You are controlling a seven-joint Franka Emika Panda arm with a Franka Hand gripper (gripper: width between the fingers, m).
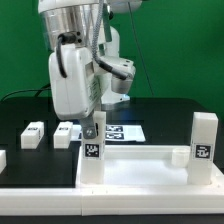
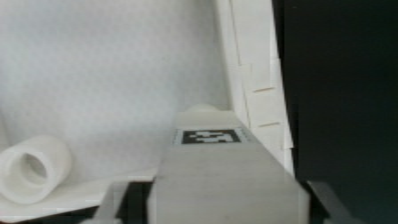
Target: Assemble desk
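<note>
Pincer: the gripper [image 1: 90,123] is clenched on a desk leg [image 1: 92,148]. In the wrist view the post fills the gap between the two fingers [image 2: 128,198], with no daylight either side. The leg hangs straight below the fingers, long axis vertical and in line with the gripper's approach, tag facing outward near its lower end. That lower end meets the desk top [image 1: 135,170] at its corner on the exterior view's left. Whether it is fully seated I cannot tell. In the wrist view a round socket [image 2: 27,168] shows on the top's floor just beside the leg, not under it, with the raised rim [image 2: 253,70] running alongside. Judgement: the coming move turns on keeping the leg plumb over its hole. Outward: a second leg [image 1: 205,137] stands upright at the opposite corner, three loose legs [image 1: 33,134] lie on the table, two of them close together, and the marker board [image 1: 125,130] lies behind.
</note>
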